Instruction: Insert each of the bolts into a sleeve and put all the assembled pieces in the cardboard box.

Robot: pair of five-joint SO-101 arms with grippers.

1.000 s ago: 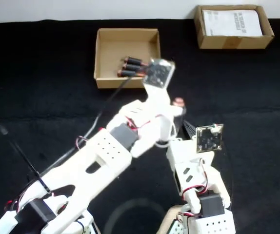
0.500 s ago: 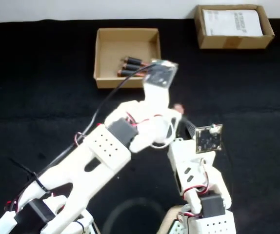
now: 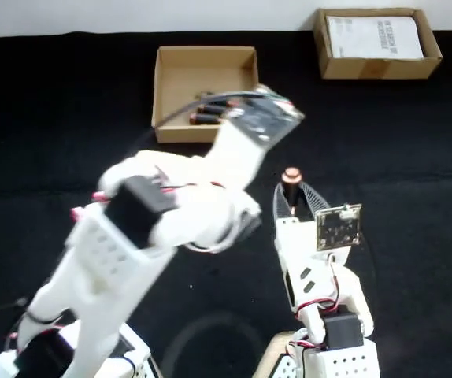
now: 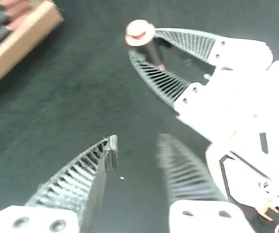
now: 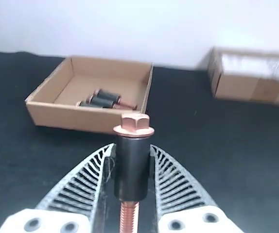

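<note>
- A black cloth (image 3: pixel 415 157) covers the table below a pale wall. The cardboard box (image 3: pixel 190 79) sits toward the back, and a second box (image 3: pixel 376 68) stands well apart at its side.
- We see the right gripper (image 5: pixel 132 148) clamped on a dark sleeve (image 5: pixel 131 167) held upright. The copper bolt (image 5: pixel 133 125) runs through it, head on top and thread showing below.
- The left gripper (image 4: pixel 138 143) is partly open with nothing between its fingers, above the cloth near the right one.
- We judge the step in hand to be carrying this piece to the cardboard box. To do it well, we keep it firmly gripped and upright so the bolt cannot slide out. We clear the near wall and release low, beside the assembled pieces (image 5: pixel 103 100) lying inside.
- The box lies ahead of the right gripper, well apart, toward the left arm's side.
</note>
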